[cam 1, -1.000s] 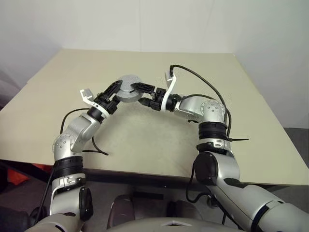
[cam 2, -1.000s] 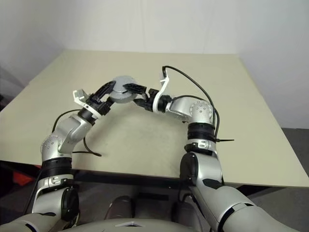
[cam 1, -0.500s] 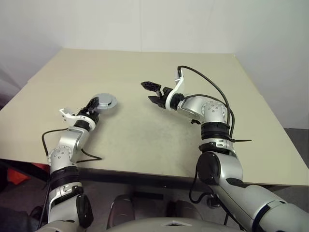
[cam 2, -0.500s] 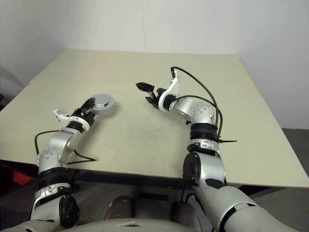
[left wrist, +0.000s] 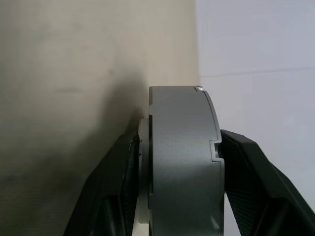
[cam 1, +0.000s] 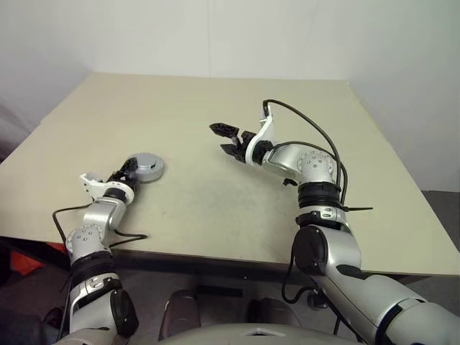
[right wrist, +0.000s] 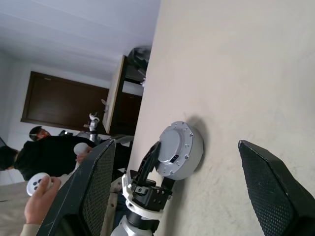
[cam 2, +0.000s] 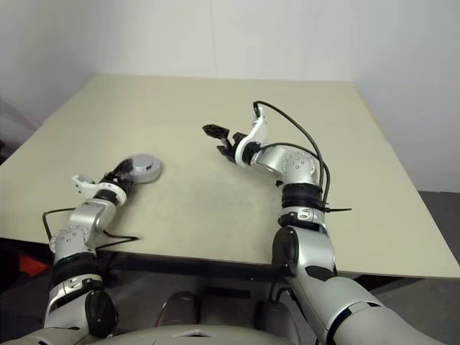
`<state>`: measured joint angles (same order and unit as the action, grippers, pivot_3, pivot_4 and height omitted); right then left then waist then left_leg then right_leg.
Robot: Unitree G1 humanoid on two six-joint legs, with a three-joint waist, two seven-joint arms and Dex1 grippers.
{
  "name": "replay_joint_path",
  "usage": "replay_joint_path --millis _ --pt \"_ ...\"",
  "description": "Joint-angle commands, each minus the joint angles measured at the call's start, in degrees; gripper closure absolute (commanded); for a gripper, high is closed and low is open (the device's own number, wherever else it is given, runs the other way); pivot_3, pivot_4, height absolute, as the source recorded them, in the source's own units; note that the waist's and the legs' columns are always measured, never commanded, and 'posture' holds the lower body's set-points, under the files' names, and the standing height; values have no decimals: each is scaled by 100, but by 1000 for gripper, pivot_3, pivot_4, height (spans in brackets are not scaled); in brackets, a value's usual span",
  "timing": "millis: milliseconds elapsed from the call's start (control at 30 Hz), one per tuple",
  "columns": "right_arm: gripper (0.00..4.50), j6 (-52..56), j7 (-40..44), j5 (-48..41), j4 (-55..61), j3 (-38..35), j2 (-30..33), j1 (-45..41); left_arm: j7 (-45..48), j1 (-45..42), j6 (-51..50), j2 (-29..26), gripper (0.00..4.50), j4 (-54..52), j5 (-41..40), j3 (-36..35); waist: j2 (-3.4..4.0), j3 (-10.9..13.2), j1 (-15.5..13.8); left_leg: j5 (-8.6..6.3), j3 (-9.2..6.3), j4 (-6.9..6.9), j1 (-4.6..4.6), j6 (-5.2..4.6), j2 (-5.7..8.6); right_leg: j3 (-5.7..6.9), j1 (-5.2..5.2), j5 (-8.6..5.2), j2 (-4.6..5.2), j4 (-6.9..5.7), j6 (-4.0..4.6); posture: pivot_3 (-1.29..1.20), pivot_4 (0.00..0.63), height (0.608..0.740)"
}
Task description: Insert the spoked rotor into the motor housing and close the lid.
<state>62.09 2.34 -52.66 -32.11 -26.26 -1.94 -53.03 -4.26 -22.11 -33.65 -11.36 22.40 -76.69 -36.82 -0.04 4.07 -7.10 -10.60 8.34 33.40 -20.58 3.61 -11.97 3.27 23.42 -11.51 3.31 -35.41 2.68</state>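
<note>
- The left arm reaches low over the table's near left part, forearm close to the surface, gripper (cam 1: 131,167) pointing forward and about level.
- Its two black fingers (left wrist: 118,187) are clamped on the housing (cam 1: 147,165), one on each flat face as the left wrist view shows; the grey drum fills the gap between them.
- The housing sits at the table (cam 1: 215,194) surface, just past the fingertips, with a shadow close under it; I cannot tell whether it fully rests there.
- The lid is closed on the drum, its ring of small screws visible in the right wrist view.
- The right arm is bent at the elbow and raised over the table's middle, gripper (cam 1: 227,139) pointing forward and left.
- Its fingers (right wrist: 275,196) are spread wide with nothing between them; the housing lies well to their left.
- The tabletop is plain beige; white walls stand behind it.
- In the right wrist view, past the table edge, a person (right wrist: 49,157) in dark clothes holds white controllers before a dark door.
</note>
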Motion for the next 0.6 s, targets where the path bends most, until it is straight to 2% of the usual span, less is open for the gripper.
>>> replay_joint_path --millis 33,200,267,300,433,467,600 --pt "15 -96 92 14 24 18 1 -186 61 -154 25 -109 2441 -128 36 -159 -1 -1 1 0 0 0 4 0 0 0 -2 0 0 0 0 0 0 740" --pt "15 -129 122 79 -45 5 5 -209 96 -121 -10 -125 2441 -187 118 -196 -2 -1 11 2 0 0 14 3 -1 -2 -6 -1 -1 -7 1 0 0 740" --pt "0 -136 125 95 -62 4 3 -213 59 -60 -3 -163 1702 -251 267 -152 -3 -2 13 2 0 0 18 4 -1 -2 -7 -1 -1 -8 1 0 0 740" --pt "0 -138 124 101 -65 4 0 -213 45 -48 -6 -161 1496 -270 296 -158 -3 -2 13 2 1 -1 22 4 0 -3 -10 -1 -1 -8 2 0 0 740" --pt "0 -135 102 140 -116 14 -5 -219 -18 116 31 -123 188 -224 341 -302 -4 -3 17 2 4 -3 38 4 1 -8 -19 -3 0 -9 2 0 0 740" --pt "0 -138 107 151 -132 18 -5 -223 -81 184 64 -106 19 -154 339 -374 -4 -4 25 2 5 -5 46 4 2 -10 -23 -4 -1 -10 4 0 0 740" --pt "0 -129 163 226 -235 41 36 -255 -167 686 287 -86 19 -85 684 -425 -5 -20 170 3 11 -11 60 5 4 -17 -47 -19 -1 -11 21 0 0 740"
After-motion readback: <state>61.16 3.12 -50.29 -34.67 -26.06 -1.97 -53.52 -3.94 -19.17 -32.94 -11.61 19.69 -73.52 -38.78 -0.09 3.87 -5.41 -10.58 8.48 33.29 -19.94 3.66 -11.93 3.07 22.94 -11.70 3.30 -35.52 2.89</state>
